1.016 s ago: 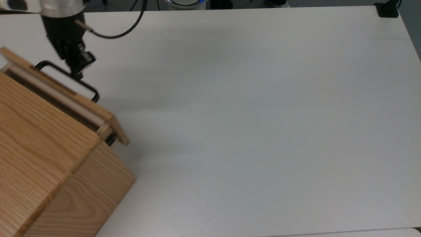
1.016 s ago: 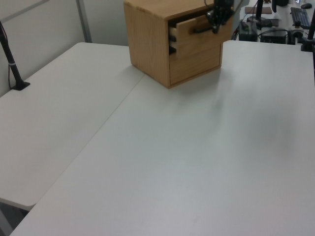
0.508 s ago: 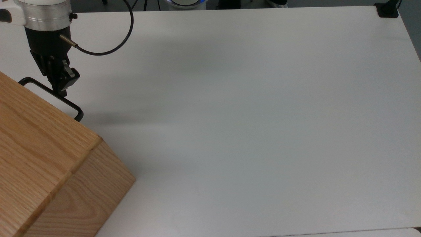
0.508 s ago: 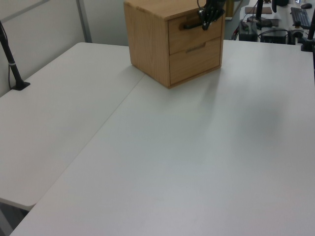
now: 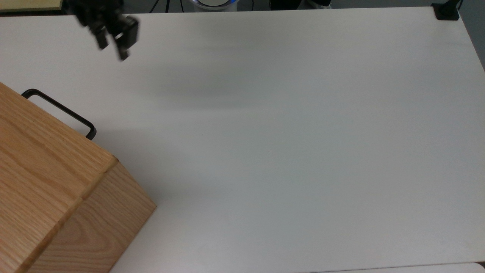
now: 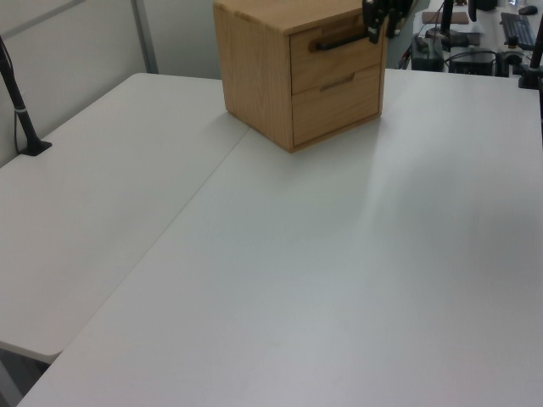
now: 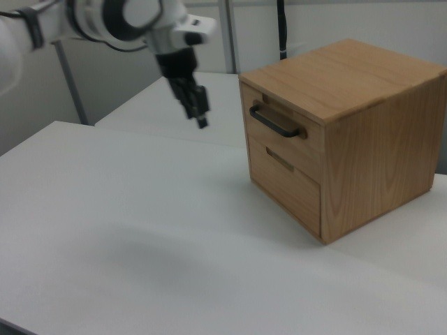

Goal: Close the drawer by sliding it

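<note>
White tabletop [image 5: 288, 125] spreads across most of what we see, bare and matte, with a seam between two panels in the left view. On it stands an oak-grain cabinet [image 7: 349, 132], sitting at the top view's lower left, near the far edge in the left view, and at the right view's right.

Its upper drawer [image 7: 279, 136] sits pushed all the way in, the front panel flush with the cabinet's face; we see no gap around it in the right view or the left view [image 6: 335, 58]. A second, lower drawer front [image 7: 283, 183] lies beneath it, also flush, with a small recessed pull.

We see the arm [image 7: 105, 19], white with a black wrist, reaching in from the right view's upper left.

Next comes the black bar handle [image 5: 60, 110] of the upper drawer, standing out from the panel, nothing touching it.

Smallest is the gripper [image 5: 113, 44], black, hanging in the air with its tips pointed down, well apart from the handle toward the top view's upper edge. Its fingers stand a little apart with nothing between them, and it holds nothing.
</note>
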